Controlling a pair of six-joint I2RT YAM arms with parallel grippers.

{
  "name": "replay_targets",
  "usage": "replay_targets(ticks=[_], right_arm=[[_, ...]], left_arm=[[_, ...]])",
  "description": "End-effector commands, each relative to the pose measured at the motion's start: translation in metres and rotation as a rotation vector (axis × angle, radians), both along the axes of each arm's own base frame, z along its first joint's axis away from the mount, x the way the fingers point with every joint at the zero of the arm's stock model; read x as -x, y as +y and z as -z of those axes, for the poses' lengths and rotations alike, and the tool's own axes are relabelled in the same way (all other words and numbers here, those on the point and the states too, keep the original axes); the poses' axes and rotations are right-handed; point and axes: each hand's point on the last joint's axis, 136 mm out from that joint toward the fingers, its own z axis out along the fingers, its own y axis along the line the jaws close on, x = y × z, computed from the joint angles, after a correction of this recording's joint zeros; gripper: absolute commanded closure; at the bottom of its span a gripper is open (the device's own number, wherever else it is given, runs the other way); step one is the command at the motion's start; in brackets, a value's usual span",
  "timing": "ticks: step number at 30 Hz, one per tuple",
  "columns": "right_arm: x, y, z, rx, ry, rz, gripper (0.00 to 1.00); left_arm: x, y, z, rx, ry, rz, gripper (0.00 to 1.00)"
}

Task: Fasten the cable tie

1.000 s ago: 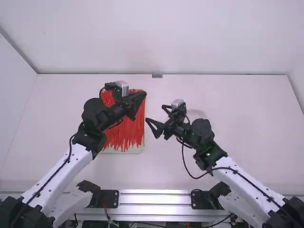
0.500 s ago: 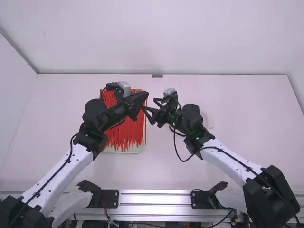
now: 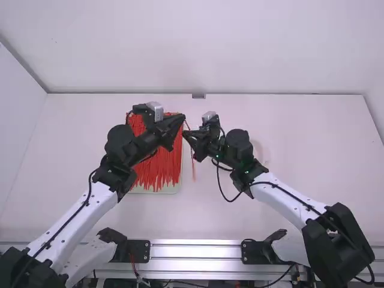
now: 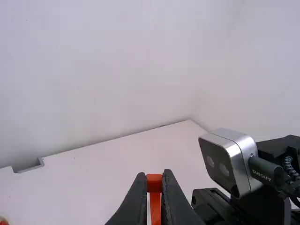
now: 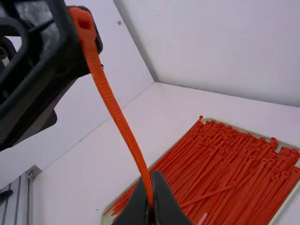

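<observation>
One orange-red cable tie (image 5: 117, 117) is stretched between both grippers above the table. My left gripper (image 3: 180, 123) is shut on its head end (image 4: 153, 187). My right gripper (image 3: 188, 138) faces it from close by, with its fingers (image 5: 150, 192) shut on the strap farther down. In the high view the tail of the tie (image 3: 192, 163) hangs down below the right gripper, just right of the tray. The left gripper (image 5: 47, 61) looms large and black in the right wrist view.
A flat tray (image 3: 156, 190) with a pile of several loose red cable ties (image 5: 225, 159) lies under the left arm, left of the table's middle. The right arm's silver wrist camera (image 4: 229, 159) sits close to the left gripper. White walls bound the table.
The right gripper, open and lower right a second ago, has moved up and left to the left gripper and shut on the tie's strap. The left gripper has hardly moved.
</observation>
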Motion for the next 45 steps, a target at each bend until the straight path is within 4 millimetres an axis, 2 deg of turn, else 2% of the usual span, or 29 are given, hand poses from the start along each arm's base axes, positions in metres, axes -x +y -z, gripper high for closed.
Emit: replay_targets(ticks=[1,3,5,6,7,8,9,14,20,25,28,32,39,45], right_arm=[[-0.005,0.001,-0.015,-0.019,-0.030,0.008,1.00],[-0.005,0.001,-0.015,-0.017,-0.033,0.007,1.00],[-0.005,0.001,-0.015,-0.016,-0.034,0.006,1.00],[-0.005,0.002,-0.015,-0.015,-0.037,0.004,1.00],[-0.004,0.002,-0.015,-0.013,-0.041,0.000,1.00],[-0.002,0.003,-0.016,-0.009,-0.052,-0.018,1.00],[-0.001,0.002,-0.017,-0.008,-0.058,-0.035,1.00],[-0.004,-0.008,-0.018,-0.018,-0.058,-0.066,1.00],[-0.004,-0.030,-0.024,-0.045,-0.058,-0.152,1.00],[0.012,-0.043,-0.042,-0.080,-0.145,-0.300,1.00],[0.018,-0.048,-0.050,-0.097,-0.180,-0.342,1.00],[0.029,-0.051,-0.062,-0.105,-0.259,-0.410,1.00],[0.037,-0.048,-0.075,-0.114,-0.357,-0.433,1.00],[0.037,-0.046,-0.087,-0.126,-0.429,-0.414,1.00]], left_arm=[[0.000,0.001,0.001,0.002,0.002,-0.010,0.91],[-0.001,0.001,0.001,0.002,0.002,-0.011,0.84],[-0.001,0.001,0.001,0.001,-0.003,-0.013,0.64],[0.000,0.001,0.000,-0.004,-0.011,-0.011,0.48],[0.000,0.001,0.000,-0.007,-0.016,-0.010,0.43],[0.000,0.000,-0.001,-0.022,-0.031,-0.009,0.30],[0.001,-0.001,-0.001,-0.038,-0.047,-0.002,0.23],[-0.003,0.006,0.000,-0.060,-0.061,-0.023,0.08],[0.009,0.016,-0.011,-0.061,-0.135,0.137,0.04],[0.018,0.026,-0.023,-0.041,-0.208,0.271,0.01],[0.024,0.025,-0.026,-0.027,-0.230,0.346,0.01],[0.039,0.011,-0.034,-0.052,-0.272,0.560,0.01],[0.036,-0.006,-0.052,-0.068,-0.256,0.762,0.01],[0.043,-0.036,-0.065,-0.082,-0.245,0.956,0.08]])
